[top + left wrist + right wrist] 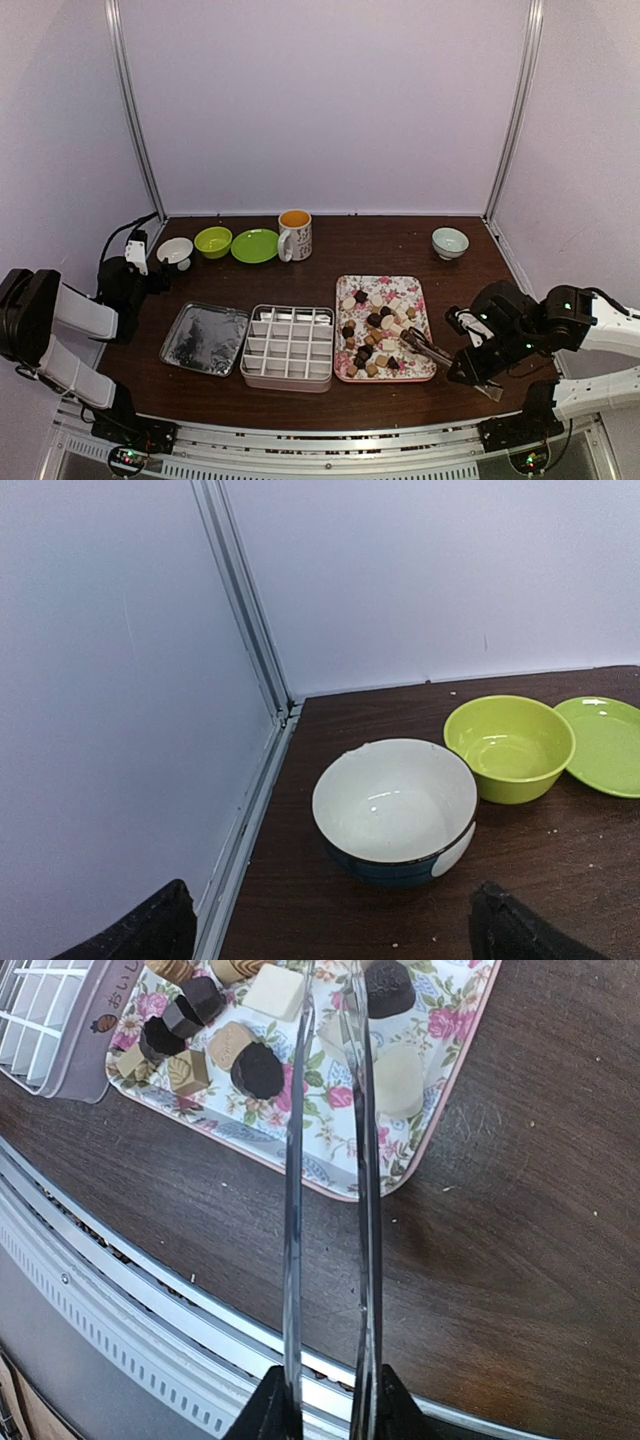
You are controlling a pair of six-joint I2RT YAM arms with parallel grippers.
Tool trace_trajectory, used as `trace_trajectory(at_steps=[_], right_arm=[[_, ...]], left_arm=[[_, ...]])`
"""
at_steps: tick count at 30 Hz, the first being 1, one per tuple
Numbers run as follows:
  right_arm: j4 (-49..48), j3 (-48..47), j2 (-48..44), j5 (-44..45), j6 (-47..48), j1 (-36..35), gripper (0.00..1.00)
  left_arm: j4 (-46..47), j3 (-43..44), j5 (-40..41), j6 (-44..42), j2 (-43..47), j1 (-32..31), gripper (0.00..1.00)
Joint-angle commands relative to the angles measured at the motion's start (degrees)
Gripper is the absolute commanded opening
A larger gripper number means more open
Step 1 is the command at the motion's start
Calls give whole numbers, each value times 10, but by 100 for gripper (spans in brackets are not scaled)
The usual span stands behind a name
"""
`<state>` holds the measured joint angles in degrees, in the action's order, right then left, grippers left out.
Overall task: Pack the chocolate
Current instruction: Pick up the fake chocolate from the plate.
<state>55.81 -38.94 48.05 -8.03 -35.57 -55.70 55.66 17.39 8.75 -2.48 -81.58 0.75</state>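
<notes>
Much chocolate (258, 1070) lies around tongs (292, 1210) clamped in the right end effector (327, 1410)

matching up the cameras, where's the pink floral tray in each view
Top external: the floral tray lies right of centre, just right of the divided box.
Left wrist: not in it.
Right wrist: the floral tray runs across the top, under the tongs held by the right tool.
Shared landmark: the divided box, left of the tray in the top view, in the top left corner of the right wrist view.
</notes>
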Motion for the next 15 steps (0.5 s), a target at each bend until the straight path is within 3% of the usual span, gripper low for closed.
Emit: trace_trajectory(at_steps=[1, 15], right_arm=[[40, -10, 10, 2, -7, -7, 28], [68, -40, 18, -17, -1, -16, 36]], left_arm=[[30, 12, 1, 4, -1, 4, 98], [30, 12, 1, 4, -1, 4, 98]])
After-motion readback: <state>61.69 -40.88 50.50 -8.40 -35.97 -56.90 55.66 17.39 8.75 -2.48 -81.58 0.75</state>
